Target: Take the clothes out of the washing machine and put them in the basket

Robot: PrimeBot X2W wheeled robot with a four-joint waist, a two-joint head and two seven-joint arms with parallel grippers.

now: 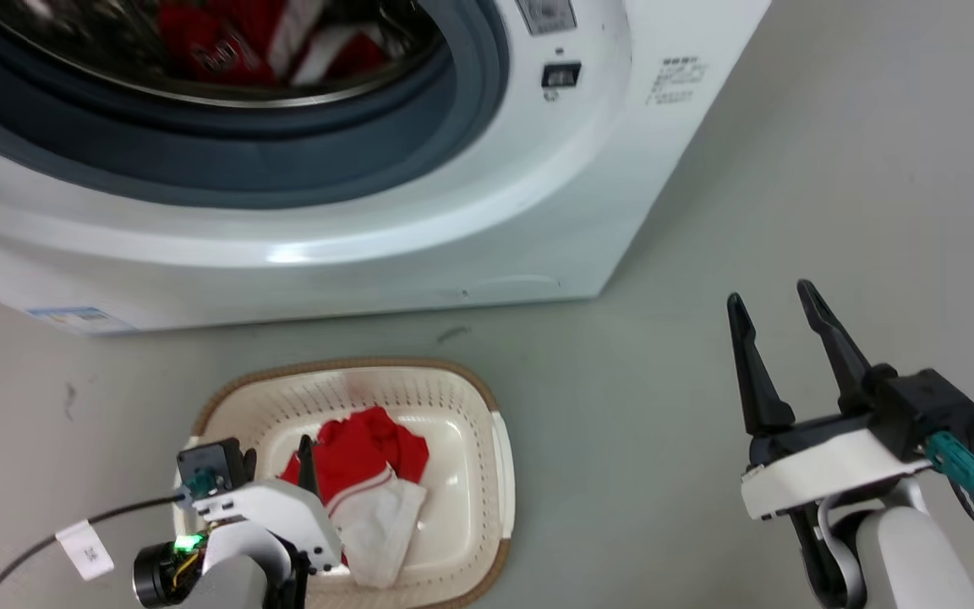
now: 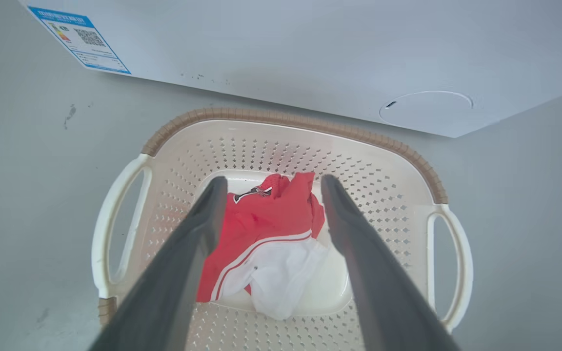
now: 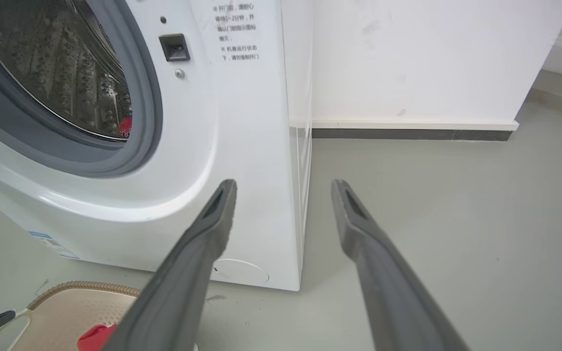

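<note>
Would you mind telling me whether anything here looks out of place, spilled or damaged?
Nothing stands out: one garment lies wholly inside the upright basket, more red clothes sit in the washer, and the floor bears just faint scuffs.

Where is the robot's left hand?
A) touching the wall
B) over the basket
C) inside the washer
B: the left gripper hangs open above the basket, where a red and white garment lies.

Left tool [image 2: 272, 181] and right tool [image 1: 770, 292] both gape wide, gripping nothing.
</note>
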